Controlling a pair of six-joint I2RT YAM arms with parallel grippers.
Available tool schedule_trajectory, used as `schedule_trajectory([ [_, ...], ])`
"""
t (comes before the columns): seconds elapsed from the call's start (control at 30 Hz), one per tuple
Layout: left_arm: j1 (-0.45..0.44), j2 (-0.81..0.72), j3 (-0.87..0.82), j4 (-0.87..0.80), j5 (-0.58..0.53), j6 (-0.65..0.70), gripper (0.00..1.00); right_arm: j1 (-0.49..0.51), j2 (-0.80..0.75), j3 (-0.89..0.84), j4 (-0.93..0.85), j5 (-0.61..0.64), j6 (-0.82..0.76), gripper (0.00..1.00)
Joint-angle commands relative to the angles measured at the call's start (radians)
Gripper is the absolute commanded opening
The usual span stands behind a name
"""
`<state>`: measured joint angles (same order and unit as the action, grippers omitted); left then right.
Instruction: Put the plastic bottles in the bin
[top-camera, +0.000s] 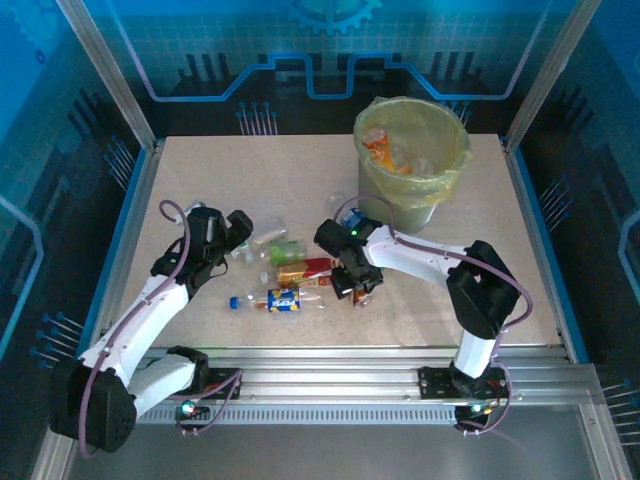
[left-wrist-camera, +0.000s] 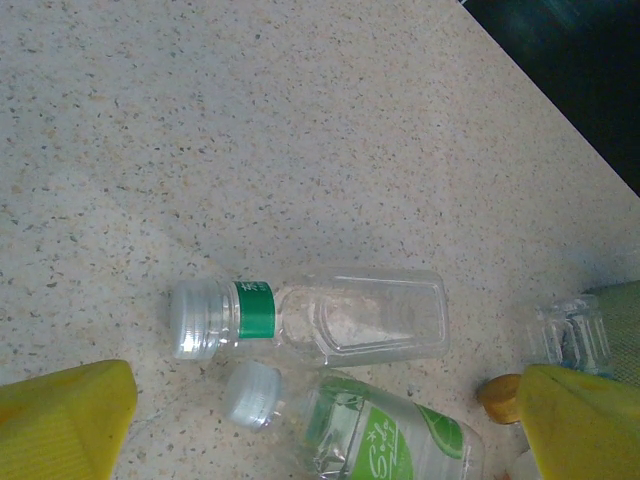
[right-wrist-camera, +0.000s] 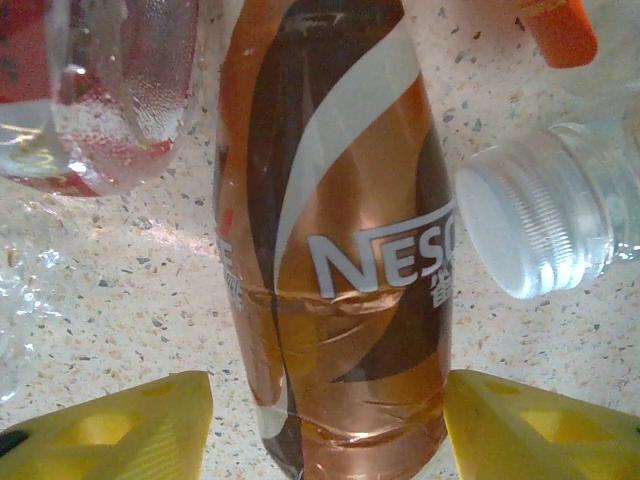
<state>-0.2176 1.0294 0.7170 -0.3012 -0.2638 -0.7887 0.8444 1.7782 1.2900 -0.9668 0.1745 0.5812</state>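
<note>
We found some orange-labelled bottles (top-camera: 380, 148) already in the tall round bin lined with a yellowish-green bag (top-camera: 452, 168), beyond the right tool (right-wrist-camera: 330, 430), whose fingers (right-wrist-camera: 100, 430) flanked a crushed brown-labelled plastic bottle (right-wrist-camera: 330, 250), grip unclear to us, while the left tool (left-wrist-camera: 320, 430) hung spread over a clear green-banded plastic bottle (left-wrist-camera: 330, 315), several more lying between them on the speckled surface (top-camera: 250, 175).

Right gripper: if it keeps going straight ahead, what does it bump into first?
Probably the brown bottle, which lies right between the right gripper's yellow fingers, though depth is hard to judge.
</note>
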Motion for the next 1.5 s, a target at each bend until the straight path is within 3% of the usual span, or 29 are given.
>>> schedule_trajectory([
  [0.0, 0.012, 0.004, -0.011, 0.021, 0.016, -0.019, 0.99, 0.014, 0.031, -0.007, -0.005, 0.001, 0.017, 0.65],
  [0.63, 0.018, 0.007, -0.02, 0.02, 0.012, -0.018, 0.99, 0.014, 0.099, -0.015, 0.028, -0.001, 0.009, 0.7],
  [1.03, 0.021, 0.007, -0.027, 0.028, 0.015, -0.018, 0.99, 0.016, 0.048, 0.002, -0.018, 0.019, 0.012, 0.51],
  [1.47, 0.022, 0.004, -0.021, 0.037, 0.026, -0.018, 0.99, 0.023, -0.177, 0.103, -0.121, 0.044, -0.009, 0.39],
])
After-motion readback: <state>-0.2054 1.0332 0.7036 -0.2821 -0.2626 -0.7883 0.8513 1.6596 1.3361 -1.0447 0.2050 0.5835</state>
